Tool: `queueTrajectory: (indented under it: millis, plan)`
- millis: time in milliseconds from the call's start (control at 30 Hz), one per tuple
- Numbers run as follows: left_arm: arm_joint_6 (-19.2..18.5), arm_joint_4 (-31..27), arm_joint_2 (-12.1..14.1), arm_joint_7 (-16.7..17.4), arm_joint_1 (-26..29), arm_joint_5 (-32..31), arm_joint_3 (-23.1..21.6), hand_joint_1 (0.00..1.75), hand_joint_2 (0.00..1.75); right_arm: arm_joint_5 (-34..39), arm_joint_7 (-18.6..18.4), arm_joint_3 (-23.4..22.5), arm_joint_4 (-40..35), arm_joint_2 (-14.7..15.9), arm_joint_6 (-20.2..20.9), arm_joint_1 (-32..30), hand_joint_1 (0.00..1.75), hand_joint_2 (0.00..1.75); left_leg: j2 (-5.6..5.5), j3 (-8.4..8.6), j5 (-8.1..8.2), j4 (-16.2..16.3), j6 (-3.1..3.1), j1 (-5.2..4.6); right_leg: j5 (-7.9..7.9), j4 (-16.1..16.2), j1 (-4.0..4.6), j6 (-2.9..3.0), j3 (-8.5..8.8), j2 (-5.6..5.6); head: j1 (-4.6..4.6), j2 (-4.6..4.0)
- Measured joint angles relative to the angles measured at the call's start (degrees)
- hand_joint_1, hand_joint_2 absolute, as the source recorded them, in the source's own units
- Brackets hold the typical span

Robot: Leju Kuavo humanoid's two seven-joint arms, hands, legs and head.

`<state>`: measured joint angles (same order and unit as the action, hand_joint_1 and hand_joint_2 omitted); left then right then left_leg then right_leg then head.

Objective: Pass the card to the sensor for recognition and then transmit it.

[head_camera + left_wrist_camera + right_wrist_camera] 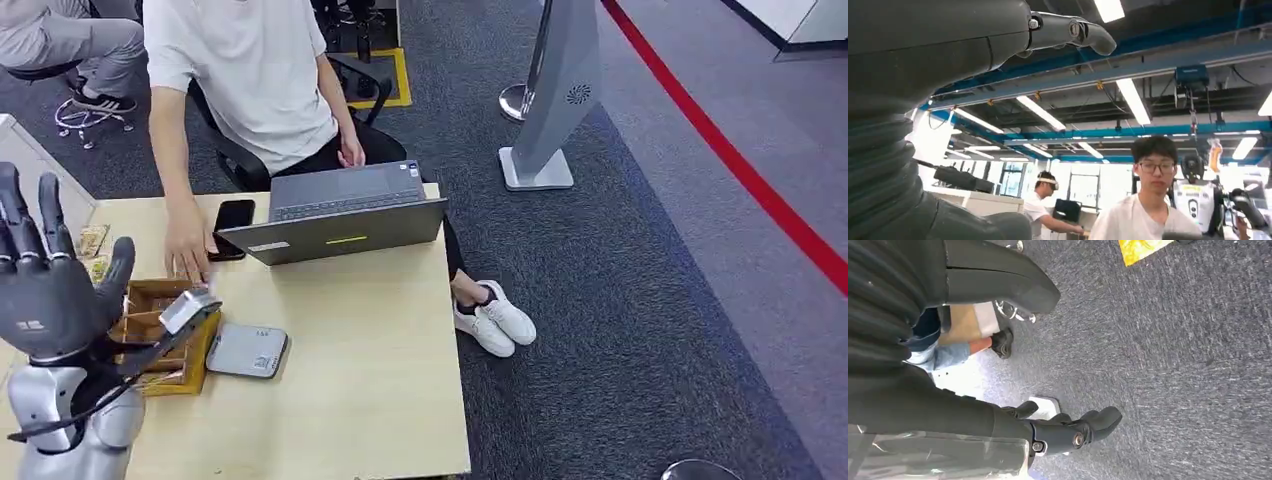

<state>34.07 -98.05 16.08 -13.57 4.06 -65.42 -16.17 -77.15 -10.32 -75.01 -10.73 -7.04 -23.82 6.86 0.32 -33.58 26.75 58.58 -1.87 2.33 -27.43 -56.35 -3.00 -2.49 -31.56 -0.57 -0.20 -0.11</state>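
The left hand point(50, 290) was raised over the surface point(370, 350), fingers point(48, 215) apart and holding nothing. The card point(190, 308) lay apart from them. The right hand point(1058, 432) hung above the floor, fingers curled, empty.

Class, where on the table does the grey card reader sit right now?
Head view: the grey card reader lies flat on the table's left part, just right of the wooden tray.

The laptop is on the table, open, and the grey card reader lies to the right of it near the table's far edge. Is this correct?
Not quite. The head view shows the card reader nearer than the open laptop, beside the wooden tray, toward the table's left.
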Motion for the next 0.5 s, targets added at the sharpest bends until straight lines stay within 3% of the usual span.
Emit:
queueTrajectory:
  millis: [100,133,267,500]
  plan:
    - [-5.45,-0.39,1.95,1.93,1.87,-0.11,-0.11,0.00,1.75,0.72,0.24,-0.57,0.00,0.00,-0.11,0.05,0.00,1.75,0.00,0.01,0.05,-0.01,-0.03,0.00,0.00,0.00,0.00,0.00,0.04,-0.01,0.00,0.00]
    - [-7.80,-0.39,3.66,2.65,3.71,0.67,-0.13,0.00,1.75,1.05,0.35,-0.90,0.00,0.00,-0.15,0.03,0.00,1.75,0.05,0.04,0.06,-0.02,-0.04,0.00,0.00,0.00,0.00,0.01,0.01,-0.06,-0.02,0.00]
    - [-9.29,-0.39,6.78,3.06,6.77,2.23,-0.15,0.00,1.75,1.09,0.35,-1.20,0.00,0.02,-0.20,-0.12,0.00,1.75,-0.02,0.03,0.05,-0.01,-0.03,0.00,-0.01,0.00,0.00,0.01,0.02,0.01,-0.04,0.00]
    - [-9.40,-0.39,8.68,3.08,8.00,2.45,-0.20,0.00,1.75,1.09,0.35,-1.25,0.00,0.02,-0.20,-0.09,0.00,1.75,-0.02,0.02,0.05,-0.01,-0.03,0.00,-0.01,0.00,0.00,0.01,0.04,0.01,-0.02,0.00]
